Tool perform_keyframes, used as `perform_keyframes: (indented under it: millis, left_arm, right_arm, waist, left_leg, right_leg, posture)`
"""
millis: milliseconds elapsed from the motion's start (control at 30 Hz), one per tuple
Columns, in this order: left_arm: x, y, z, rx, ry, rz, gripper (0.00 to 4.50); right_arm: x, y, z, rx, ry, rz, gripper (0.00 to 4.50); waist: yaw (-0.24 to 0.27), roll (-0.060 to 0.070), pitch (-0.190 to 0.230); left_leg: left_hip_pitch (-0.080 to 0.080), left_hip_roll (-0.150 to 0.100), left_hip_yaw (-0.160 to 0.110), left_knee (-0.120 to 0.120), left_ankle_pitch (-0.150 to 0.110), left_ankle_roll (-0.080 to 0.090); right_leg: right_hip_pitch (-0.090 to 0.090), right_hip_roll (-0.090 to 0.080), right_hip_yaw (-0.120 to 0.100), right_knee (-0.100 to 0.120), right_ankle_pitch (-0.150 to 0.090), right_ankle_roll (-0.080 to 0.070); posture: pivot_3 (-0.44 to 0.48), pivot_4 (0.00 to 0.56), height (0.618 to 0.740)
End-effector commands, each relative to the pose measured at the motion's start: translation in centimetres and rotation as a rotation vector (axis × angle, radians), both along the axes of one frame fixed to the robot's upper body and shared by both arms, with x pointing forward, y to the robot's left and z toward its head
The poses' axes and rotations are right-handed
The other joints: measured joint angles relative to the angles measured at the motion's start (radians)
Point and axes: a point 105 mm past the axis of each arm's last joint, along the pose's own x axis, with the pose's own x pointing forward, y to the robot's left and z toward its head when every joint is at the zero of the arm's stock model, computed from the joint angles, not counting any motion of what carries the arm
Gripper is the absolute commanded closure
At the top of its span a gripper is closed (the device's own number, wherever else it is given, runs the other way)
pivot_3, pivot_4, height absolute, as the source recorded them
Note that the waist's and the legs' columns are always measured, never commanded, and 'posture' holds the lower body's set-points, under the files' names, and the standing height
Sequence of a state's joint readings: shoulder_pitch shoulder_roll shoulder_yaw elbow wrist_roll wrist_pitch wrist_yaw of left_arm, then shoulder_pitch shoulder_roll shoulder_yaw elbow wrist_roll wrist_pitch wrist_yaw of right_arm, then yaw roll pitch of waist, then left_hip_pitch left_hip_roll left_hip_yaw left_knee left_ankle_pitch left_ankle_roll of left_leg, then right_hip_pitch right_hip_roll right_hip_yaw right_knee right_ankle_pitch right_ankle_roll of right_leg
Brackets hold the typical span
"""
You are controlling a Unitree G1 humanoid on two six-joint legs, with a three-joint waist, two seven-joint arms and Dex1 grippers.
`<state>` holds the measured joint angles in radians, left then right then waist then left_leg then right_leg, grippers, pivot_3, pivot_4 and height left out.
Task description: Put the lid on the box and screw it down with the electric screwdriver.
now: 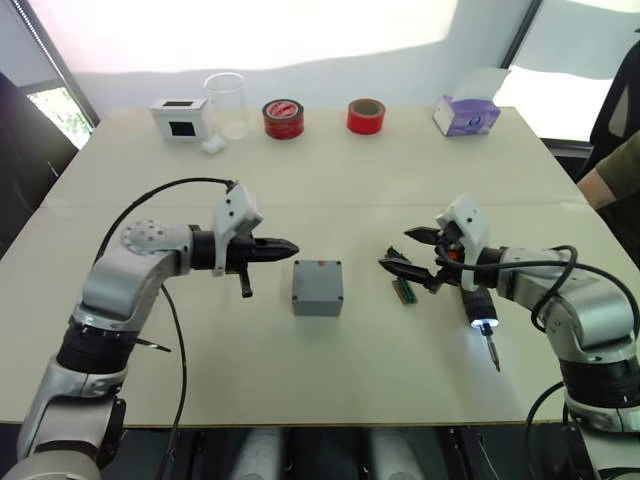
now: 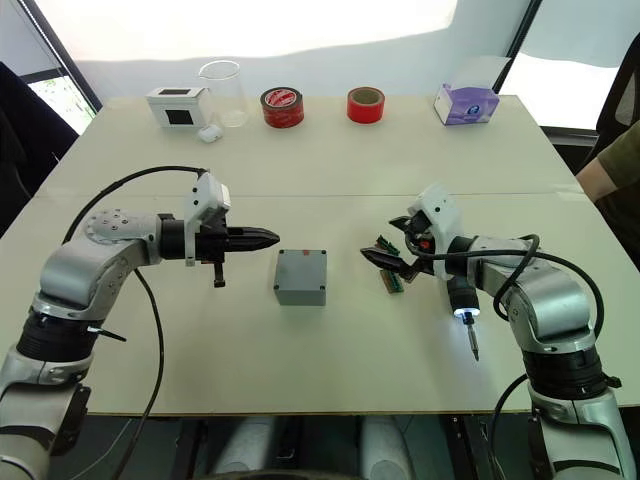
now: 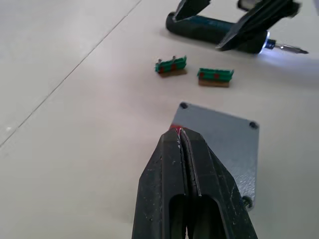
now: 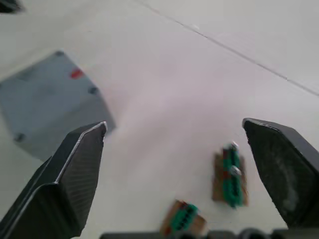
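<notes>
**Lid on the box, screwdriver lying by the right gripper**

At the far left edge of the tabletop [image 1: 340,190] stood a white box with a black window [image 1: 179,116], with a clear beaker [image 1: 226,103] just beside it. Nearer, the left gripper [image 1: 285,248] hovered with its two black fingers pressed together and empty, its tip pointing at the box [image 1: 318,288] and close to it. The box sat near the middle of the tabletop with the lid [image 1: 318,274] lying flat on top, matching its outline; screw holes showed at the lid's corners, and a small red mark [image 4: 76,73] sat near one edge. Far behind stood two red tape rolls [image 1: 283,118]. To the right of the box lay small green pieces [image 1: 405,288] on the tabletop. Over them the right gripper [image 1: 408,251] was spread wide, holding nothing. Just beside it the electric screwdriver [image 1: 480,308] lay on the tabletop, its tip light glowing and its bit pointing toward the near edge. A purple tissue box [image 1: 466,114] stood at the far right.
</notes>
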<state>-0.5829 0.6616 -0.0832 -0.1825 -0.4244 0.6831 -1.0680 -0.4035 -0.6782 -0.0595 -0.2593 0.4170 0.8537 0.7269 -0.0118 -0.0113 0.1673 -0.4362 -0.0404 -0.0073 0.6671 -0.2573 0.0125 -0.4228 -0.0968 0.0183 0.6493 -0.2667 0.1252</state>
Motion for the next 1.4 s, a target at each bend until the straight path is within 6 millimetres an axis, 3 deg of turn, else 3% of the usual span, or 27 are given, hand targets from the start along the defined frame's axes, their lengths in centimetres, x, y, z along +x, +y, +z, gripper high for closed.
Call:
perform_keyframes:
  millis: [33, 200, 400, 933, 1033, 1133, 1400]
  left_arm:
    - [-0.5, -0.9, 1.2, 0.005, -0.059, -0.040, 4.50]
    - [-0.6, -1.3, 1.1, 0.017, -0.062, -0.046, 4.50]
    - [-0.7, -1.2, 0.4, 0.039, -0.054, -0.047, 4.50]
    - [-0.8, -1.2, 0.1, 0.054, -0.051, -0.050, 4.50]
    - [-0.8, -1.1, 0.1, 0.056, -0.052, -0.050, 4.50]
    - [-0.8, -1.1, 0.1, 0.058, -0.052, -0.049, 4.50]
    - [-0.7, -1.0, 0.1, 0.058, -0.053, -0.047, 4.50]
  right_arm:
    - [0.9, -0.6, -0.1, 0.003, -0.063, -0.044, 0.02]
    - [1.4, -0.9, -1.6, -0.005, -0.051, -0.056, 0.02]
    - [2.2, -1.1, -2.4, -0.009, -0.054, -0.065, 2.16]
    - [3.1, -0.8, -3.2, -0.008, -0.056, -0.067, 2.16]
    - [3.1, -0.8, -3.2, -0.005, -0.054, -0.070, 3.01]
    - [3.1, -0.8, -3.0, -0.001, -0.056, -0.076, 4.13]
    - [3.0, -1.1, -2.9, 0.000, -0.060, -0.088, 4.13]
  waist:
    - [-0.003, 0.000, 0.000]
    - [0.002, 0.000, 0.000]
    - [0.000, 0.000, 0.000]
    - [0.001, 0.000, 0.000]
    - [0.000, 0.000, 0.000]
    - [0.000, 0.000, 0.000]
    - [0.000, 0.000, 0.000]
  left_leg:
    - [0.000, 0.000, 0.000, 0.000, 0.000, 0.000]
    - [0.000, 0.000, 0.000, 0.000, 0.000, 0.000]
    - [0.000, 0.000, 0.000, 0.000, 0.000, 0.000]
    - [0.000, 0.000, 0.000, 0.000, 0.001, -0.001]
    - [0.000, 0.000, 0.000, 0.000, 0.001, -0.001]
    - [0.000, 0.000, 0.000, 0.000, 0.000, -0.001]
    - [0.000, 0.000, 0.000, 0.000, 0.001, -0.001]
  right_leg:
    - [0.000, 0.000, 0.000, 0.000, 0.000, 0.000]
    - [0.000, 0.000, 0.000, 0.000, 0.000, 0.000]
    - [0.000, 0.000, 0.000, 0.000, 0.000, 0.000]
    - [0.000, 0.000, 0.000, 0.000, 0.000, 0.000]
    - [0.000, 0.000, 0.000, 0.000, 0.000, 0.000]
    - [0.000, 0.000, 0.000, 0.000, 0.000, 0.000]
    - [0.000, 0.000, 0.000, 0.000, 0.000, 0.000]
  posture:
    - [0.000, 0.150, 0.740]
    - [0.000, 0.150, 0.740]
    - [0.000, 0.150, 0.740]
    - [0.000, 0.150, 0.740]
    - [0.000, 0.150, 0.740]
    - [0.000, 0.150, 0.740]
    - [0.000, 0.150, 0.740]
